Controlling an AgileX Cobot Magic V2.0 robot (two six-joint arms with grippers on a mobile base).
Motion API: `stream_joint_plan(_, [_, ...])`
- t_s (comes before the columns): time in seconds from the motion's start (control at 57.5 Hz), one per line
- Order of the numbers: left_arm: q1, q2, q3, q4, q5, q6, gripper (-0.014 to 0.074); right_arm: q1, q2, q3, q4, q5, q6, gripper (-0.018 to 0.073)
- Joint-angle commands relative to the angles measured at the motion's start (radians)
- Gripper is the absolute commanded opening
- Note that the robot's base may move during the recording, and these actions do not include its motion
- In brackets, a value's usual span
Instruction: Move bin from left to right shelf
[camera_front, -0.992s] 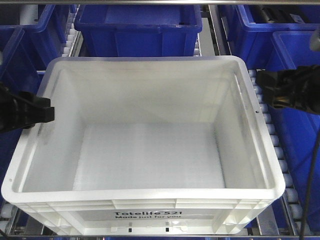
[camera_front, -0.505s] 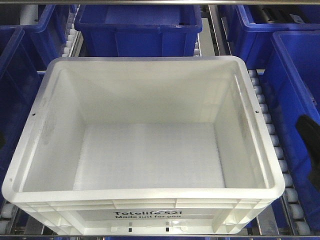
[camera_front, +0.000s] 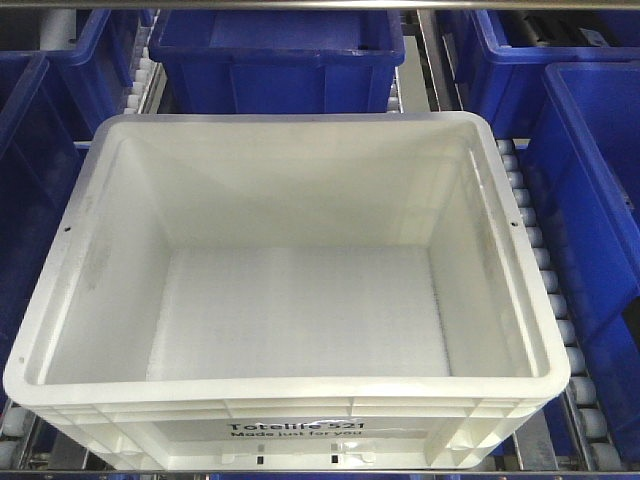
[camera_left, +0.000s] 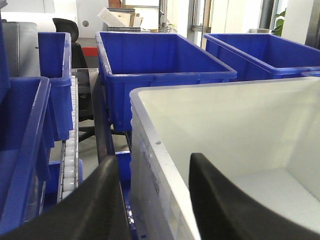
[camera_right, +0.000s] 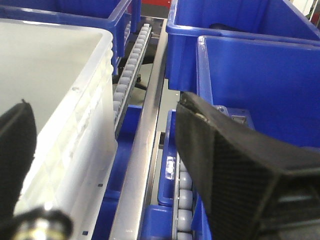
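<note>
Both arms gone from front view, hands (camera_left: 152, 200) (camera_right: 105, 165) spread short of the bin (camera_front: 290, 300), "Totelife 521" print partly blurred.

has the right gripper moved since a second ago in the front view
Yes. It hung beside the bin's right rim a second ago; now it is out of the front view, having slid down and right past the blue tote.

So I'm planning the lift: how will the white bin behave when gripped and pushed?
The bin looks empty, so probably light. Its thick rim and ribbed walls suggest it stays stiff. Sitting on small roller wheels, it will likely roll easily when pushed. Each open claw, left and right, is clear of the bin.
</note>
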Motion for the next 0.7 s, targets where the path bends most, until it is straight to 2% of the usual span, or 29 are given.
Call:
stream_joint_plan(0.0, [-0.002,0.014,-0.023,-0.008,-0.083,-0.001,0.0323,-0.006,0.008,-0.028,-0.003,-0.100,-0.010,0.0533])
stream_joint_plan(0.487, [-0.002,0.014,-0.023,-0.010,-0.083,-0.002,0.0318,-0.006,0.008,-0.028,-0.002,-0.115,-0.010,0.0522])
stream_joint_plan(0.574, [-0.002,0.014,-0.023,-0.010,-0.083,-0.002,0.0246,-0.006,0.008,-0.028,-0.002,-0.116,-0.010,0.0435])
stream_joint_plan(0.679, [-0.002,0.014,-0.023,-0.010,-0.083,-0.002,0.0076,-0.006,0.008,-0.028,-0.002,-0.113,-0.010,0.0179])
